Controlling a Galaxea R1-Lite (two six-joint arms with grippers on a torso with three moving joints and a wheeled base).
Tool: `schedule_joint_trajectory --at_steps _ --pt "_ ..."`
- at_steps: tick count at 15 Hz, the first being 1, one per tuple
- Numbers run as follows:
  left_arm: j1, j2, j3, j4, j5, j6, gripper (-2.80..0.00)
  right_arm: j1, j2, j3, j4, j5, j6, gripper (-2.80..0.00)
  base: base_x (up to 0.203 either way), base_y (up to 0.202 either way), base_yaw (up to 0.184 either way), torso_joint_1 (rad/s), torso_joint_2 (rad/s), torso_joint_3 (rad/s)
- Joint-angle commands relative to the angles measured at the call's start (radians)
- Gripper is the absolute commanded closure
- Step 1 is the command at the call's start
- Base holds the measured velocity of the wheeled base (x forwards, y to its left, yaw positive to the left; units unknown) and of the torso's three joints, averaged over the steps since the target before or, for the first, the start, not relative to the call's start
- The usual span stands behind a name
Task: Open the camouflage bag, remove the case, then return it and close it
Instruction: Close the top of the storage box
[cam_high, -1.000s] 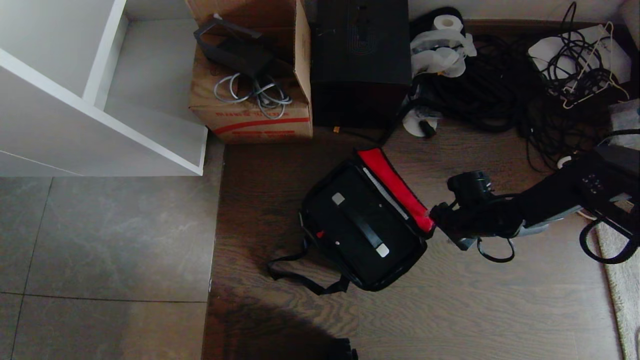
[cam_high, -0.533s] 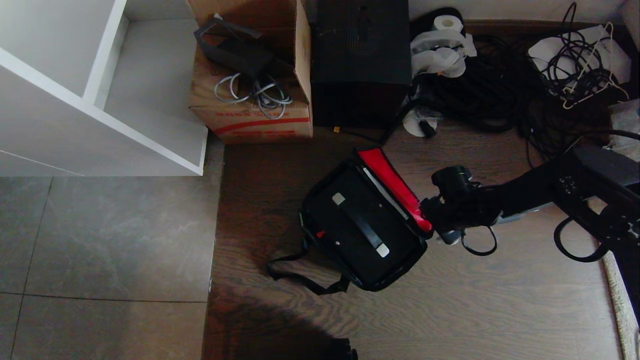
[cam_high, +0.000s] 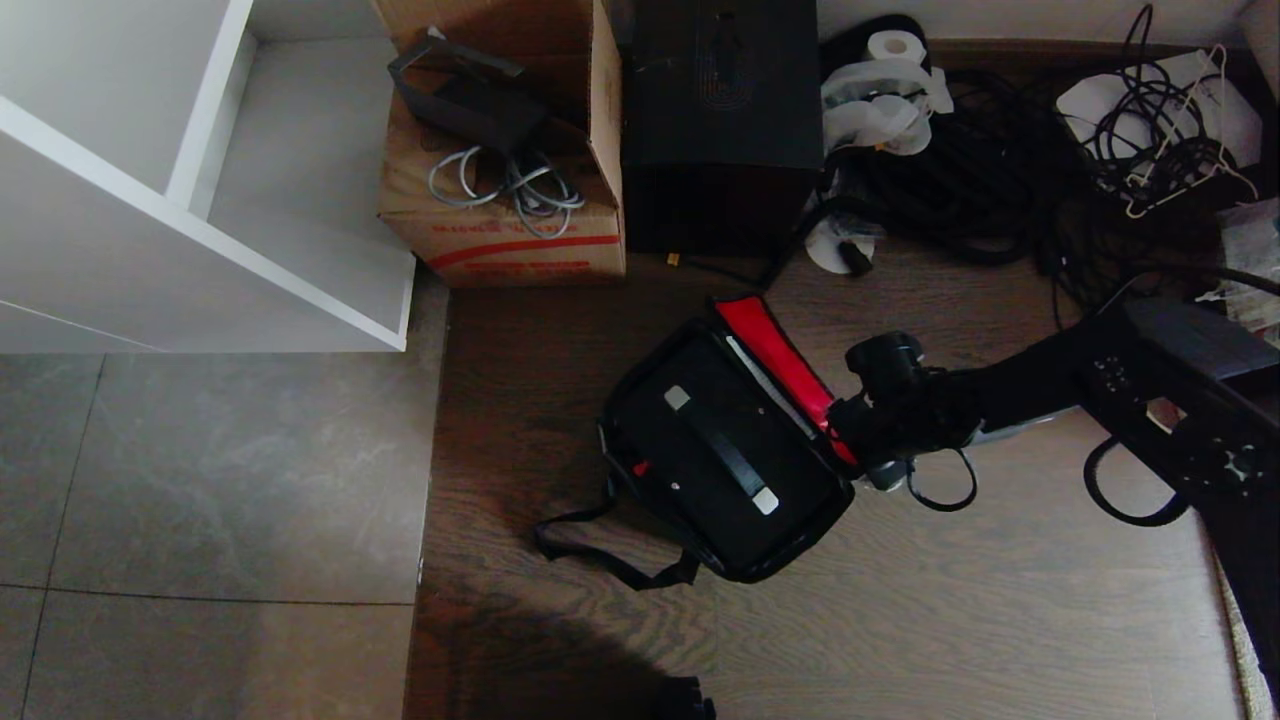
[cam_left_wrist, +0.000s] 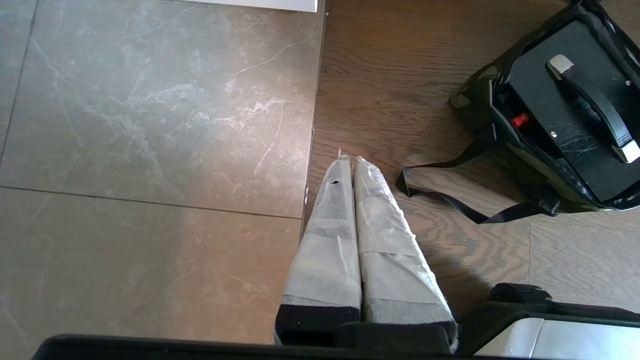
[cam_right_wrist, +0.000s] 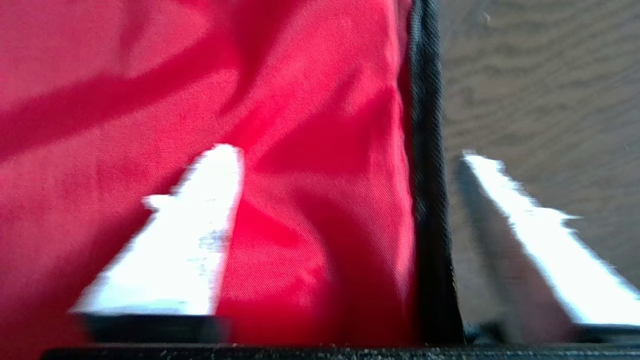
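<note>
Right gripper (cam_high: 838, 432) has advanced to straddle, fingers wide, the red-lined flap edge of the soft camouflage bag (cam_high: 780, 360); flat black case (cam_high: 720, 450) inside. Pinch trim squarely. Left gripper (cam_left_wrist: 348, 165) pressed together.

The camouflage bag (cam_high: 640, 400) is soft cloth with a smooth, slightly shiny red lining (cam_right_wrist: 310, 150) and woven black trim. The case (cam_high: 715, 450) looks like matt black hard plastic with silvery metal handle ends, sitting on grainy wood floor (cam_high: 900, 600) next to stone-look tiles (cam_high: 220, 470). Left claw (cam_left_wrist: 356, 165) fingers are wrapped in rough pale tape.
</note>
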Motion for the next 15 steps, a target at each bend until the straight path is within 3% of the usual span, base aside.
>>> schedule_joint_trajectory --at_steps 1,11,15 --pt "0.000 -0.001 0.011 -0.001 0.000 0.000 0.00 0.001 0.014 -0.012 -0.004 -0.012 0.004 0.00 0.000 0.000 0.000 0.000 0.00 0.000" --pt "0.000 0.000 0.011 -0.001 0.000 0.000 0.00 -0.003 -0.033 -0.013 -0.008 -0.021 -0.074 0.00 0.000 0.000 0.000 0.000 0.00 0.000" --pt "0.000 0.000 0.011 -0.001 0.000 0.000 0.00 -0.012 -0.105 0.131 -0.068 -0.011 -0.216 0.00 0.000 0.000 0.000 0.000 0.00 0.000"
